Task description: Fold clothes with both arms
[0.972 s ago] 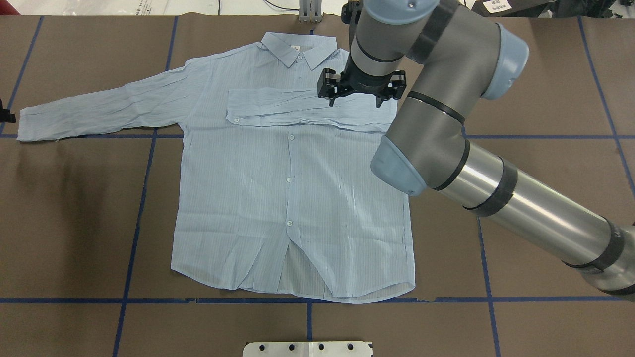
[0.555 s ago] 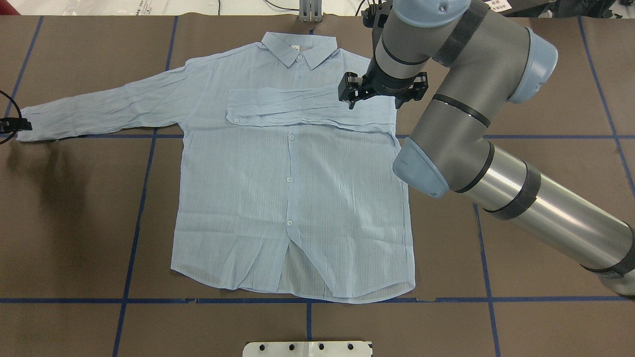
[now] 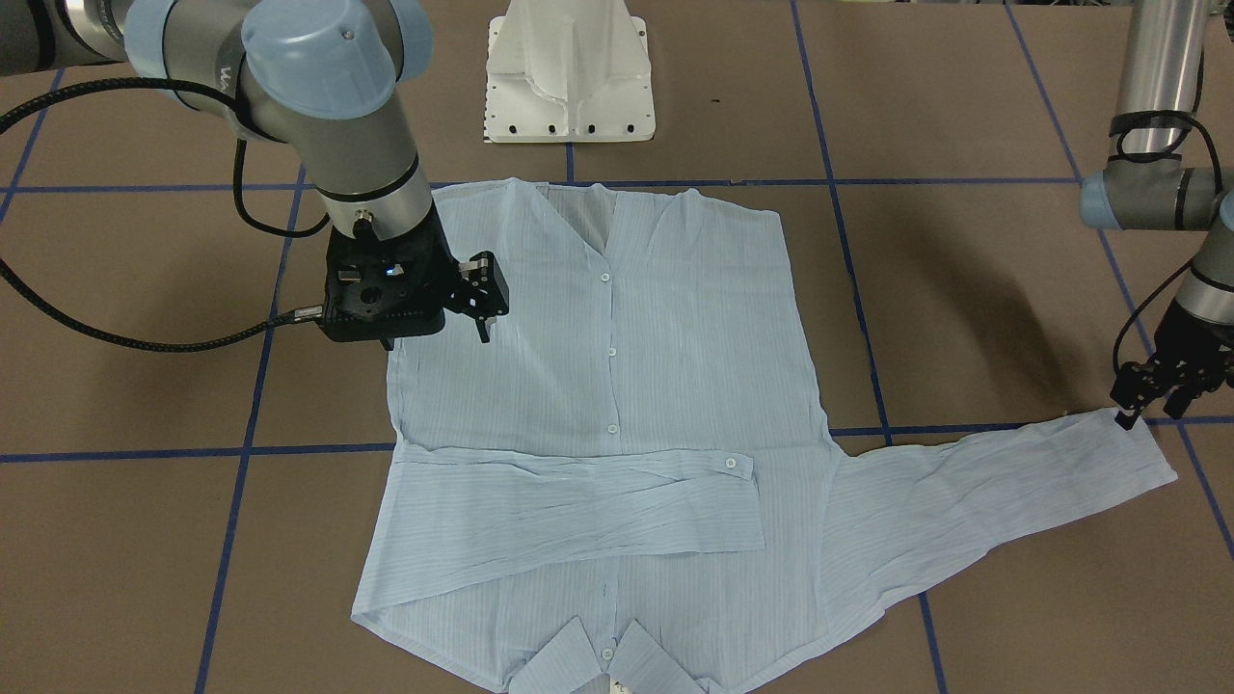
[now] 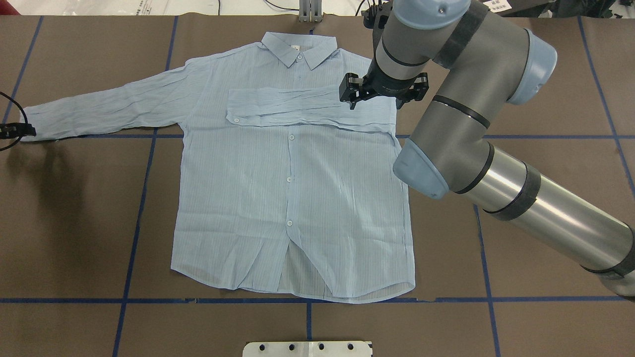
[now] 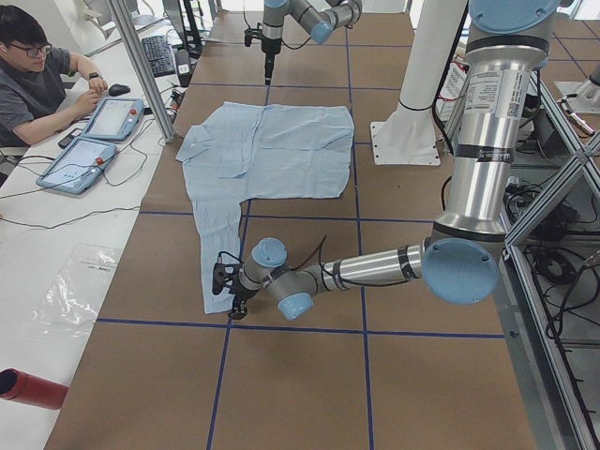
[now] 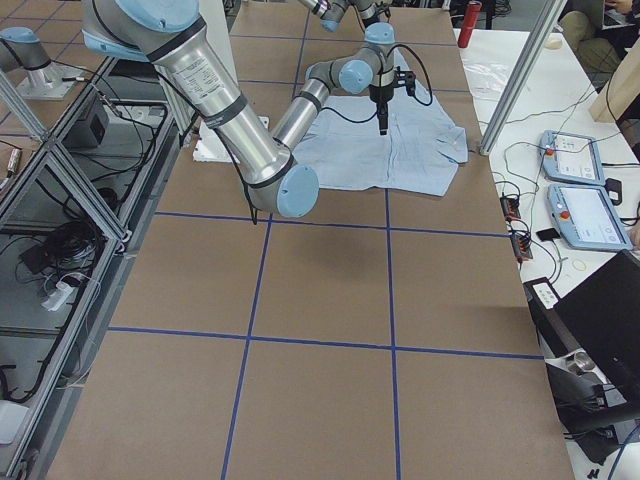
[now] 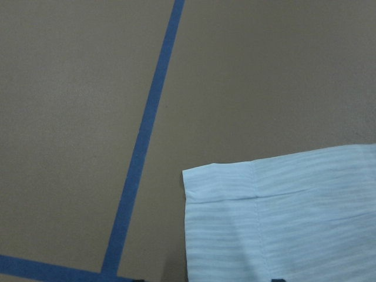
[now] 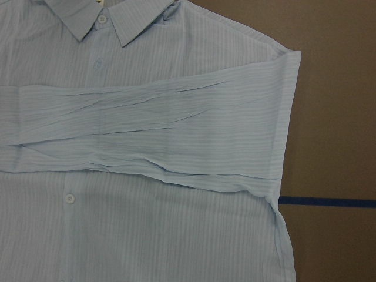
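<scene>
Next, I should seat the left claw (image 3: 1152,405), jaws apart and empty, squarely over the shirt cuff (image 7: 235,194) before closing; the right claw (image 4: 375,101) hangs wide, holding nothing.

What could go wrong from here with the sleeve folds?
1. The left gripper sits at the very corner of the outstretched cuff; a shallow pinch could slip.
2. The open right gripper hovers over the folded sleeve; lowering there might drag that fold askew.

My table (image 4: 74,223) is brown, crossed by blue tape (image 4: 74,300); the shirt (image 4: 297,198) lies spread on it; my white pedestal (image 3: 569,67) stands at its edge.
</scene>
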`<state>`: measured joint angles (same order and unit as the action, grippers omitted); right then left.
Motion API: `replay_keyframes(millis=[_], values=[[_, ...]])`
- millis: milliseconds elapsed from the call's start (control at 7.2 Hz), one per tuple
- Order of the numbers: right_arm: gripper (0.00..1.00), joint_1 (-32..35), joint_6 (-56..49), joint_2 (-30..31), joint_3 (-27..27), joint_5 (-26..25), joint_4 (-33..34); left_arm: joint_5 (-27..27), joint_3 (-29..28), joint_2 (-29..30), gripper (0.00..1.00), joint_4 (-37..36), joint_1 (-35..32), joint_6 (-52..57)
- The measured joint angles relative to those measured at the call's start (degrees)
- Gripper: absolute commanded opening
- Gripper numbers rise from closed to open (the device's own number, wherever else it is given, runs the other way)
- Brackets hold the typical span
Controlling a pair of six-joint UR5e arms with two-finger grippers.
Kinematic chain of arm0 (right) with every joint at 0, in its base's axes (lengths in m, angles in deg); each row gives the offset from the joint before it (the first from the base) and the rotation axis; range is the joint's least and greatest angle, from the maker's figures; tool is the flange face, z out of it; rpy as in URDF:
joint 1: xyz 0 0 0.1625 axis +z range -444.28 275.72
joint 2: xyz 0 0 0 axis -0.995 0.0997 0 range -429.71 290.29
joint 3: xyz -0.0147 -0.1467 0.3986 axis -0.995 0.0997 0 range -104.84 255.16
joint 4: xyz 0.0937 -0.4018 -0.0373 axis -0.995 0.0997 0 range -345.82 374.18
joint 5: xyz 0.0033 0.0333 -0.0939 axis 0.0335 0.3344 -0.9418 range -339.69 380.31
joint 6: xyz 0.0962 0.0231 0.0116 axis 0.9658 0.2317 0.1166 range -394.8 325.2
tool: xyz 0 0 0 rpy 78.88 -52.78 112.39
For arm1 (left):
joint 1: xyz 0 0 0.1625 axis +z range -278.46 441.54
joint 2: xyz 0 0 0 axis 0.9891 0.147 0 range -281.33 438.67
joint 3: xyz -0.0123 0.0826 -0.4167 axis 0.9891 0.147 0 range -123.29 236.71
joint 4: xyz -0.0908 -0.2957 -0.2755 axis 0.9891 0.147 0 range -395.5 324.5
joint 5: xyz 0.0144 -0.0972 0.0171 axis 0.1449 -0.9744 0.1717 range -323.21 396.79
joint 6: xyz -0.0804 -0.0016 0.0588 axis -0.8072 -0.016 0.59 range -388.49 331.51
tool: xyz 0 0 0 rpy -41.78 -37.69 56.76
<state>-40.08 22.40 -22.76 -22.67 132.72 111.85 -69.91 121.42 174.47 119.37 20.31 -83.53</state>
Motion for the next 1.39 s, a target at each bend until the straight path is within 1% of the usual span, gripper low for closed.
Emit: replay_keyframes(millis=[139, 278, 417, 694, 833, 1111, 1388], values=[[1.0, -0.03, -0.04, 0.23, 0.02, -0.06, -0.06, 0.0, -0.02, -0.01, 0.47, 0.0, 0.37, -0.04], [1.0, -0.06, -0.04, 0.28, 0.02, -0.08, -0.09, -0.01, 0.04, -0.02, 0.38, 0.03, 0.55, -0.04], [1.0, -0.07, -0.03, 0.27, 0.02, -0.07, -0.12, -0.12, 0.14, -0.11, 0.33, 0.01, 0.62, 0.01], [1.0, -0.07, -0.06, 0.31, 0.01, -0.07, -0.14, -0.45, 0.64, -0.27, 0.29, -0.24, 0.63, 0.17], [1.0, -0.07, -0.06, 0.35, 0.0, -0.06, -0.15, -1.24, 1.43, -0.47, 0.23, -0.39, 0.63, 0.26], [1.0, -0.06, -0.07, 0.52, 0.0, -0.03, -0.17, -2.9, 3.09, -0.66, 0.0, -0.56, 0.54, 0.43], [1.0, 0.0, -0.07, 1.16, -0.05, 0.03, -0.3, -3.31, 4.31, -0.74, 0.0, -0.61, 0.42, 0.53]])
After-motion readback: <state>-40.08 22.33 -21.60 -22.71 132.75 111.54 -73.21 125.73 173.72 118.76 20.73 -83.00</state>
